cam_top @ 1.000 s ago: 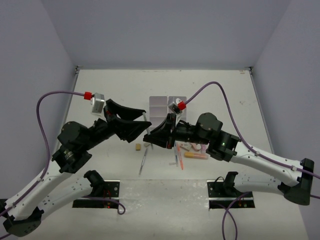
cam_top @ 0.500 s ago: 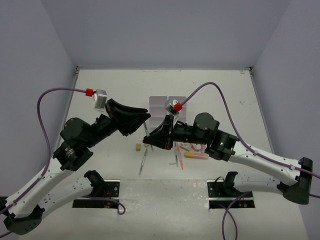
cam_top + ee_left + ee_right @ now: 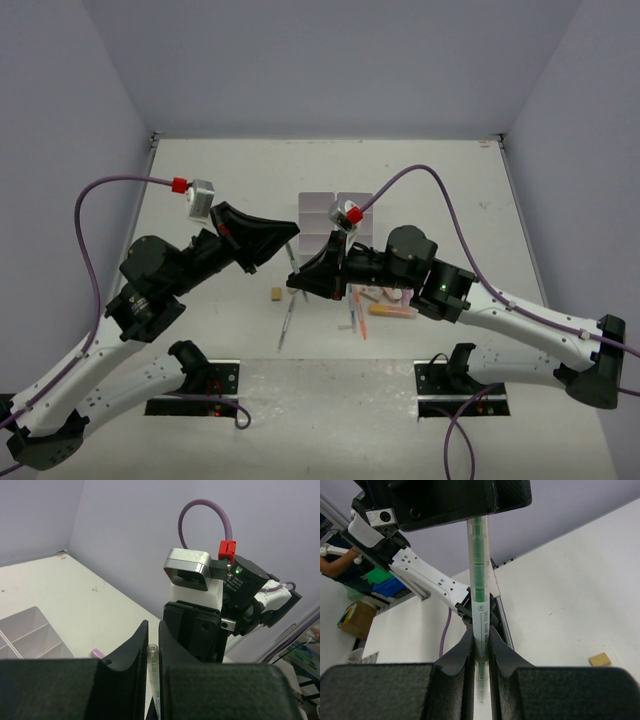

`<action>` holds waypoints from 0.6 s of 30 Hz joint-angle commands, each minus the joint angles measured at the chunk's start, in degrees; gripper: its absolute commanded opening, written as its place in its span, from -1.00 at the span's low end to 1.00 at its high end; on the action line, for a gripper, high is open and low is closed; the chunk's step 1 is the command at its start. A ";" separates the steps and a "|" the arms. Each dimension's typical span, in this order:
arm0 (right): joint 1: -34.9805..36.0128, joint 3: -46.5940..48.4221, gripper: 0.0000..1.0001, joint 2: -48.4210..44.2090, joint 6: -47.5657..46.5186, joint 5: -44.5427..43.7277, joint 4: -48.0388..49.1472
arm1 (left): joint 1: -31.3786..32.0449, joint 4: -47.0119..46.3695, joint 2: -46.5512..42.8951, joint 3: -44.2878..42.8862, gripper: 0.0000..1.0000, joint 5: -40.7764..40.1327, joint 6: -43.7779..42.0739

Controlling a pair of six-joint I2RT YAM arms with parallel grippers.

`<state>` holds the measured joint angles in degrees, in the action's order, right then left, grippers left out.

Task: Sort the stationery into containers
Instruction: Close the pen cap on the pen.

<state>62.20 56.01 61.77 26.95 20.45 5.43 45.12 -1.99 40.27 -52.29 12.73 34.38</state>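
Observation:
A clear pen with a green refill [image 3: 292, 258] hangs in the air between my two grippers, just in front of the white six-compartment organizer [image 3: 318, 208]. My left gripper [image 3: 292, 234] is shut on the pen's far end [image 3: 152, 652]. My right gripper [image 3: 298, 281] is shut on its near end [image 3: 479, 605]. In the left wrist view the left gripper [image 3: 153, 630] has both jaws pressed against the pen tip. In the right wrist view the right gripper [image 3: 480, 635] pinches the barrel. Part of the organizer [image 3: 30, 630] shows at lower left.
On the table lie a tan eraser [image 3: 275, 294], a thin grey pen [image 3: 286, 325], an orange marker [image 3: 392, 311], pink erasers [image 3: 378, 295] and thin pens [image 3: 355, 318], partly under the right arm. A purple marker end [image 3: 97, 653] lies near the organizer.

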 commanded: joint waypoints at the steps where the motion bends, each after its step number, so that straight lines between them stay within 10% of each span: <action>1: 0.26 3.51 -1.00 -1.16 -0.95 -0.12 0.17 | -0.12 -0.45 0.04 -0.58 -1.00 1.31 0.32; 18: 0.29 9.06 -1.00 -0.82 -2.30 -6.06 -0.01 | -0.12 -2.00 0.30 3.59 -1.00 3.58 1.60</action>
<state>62.37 59.13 61.76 25.41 18.51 0.18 45.02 -5.80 39.92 -50.28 13.27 36.39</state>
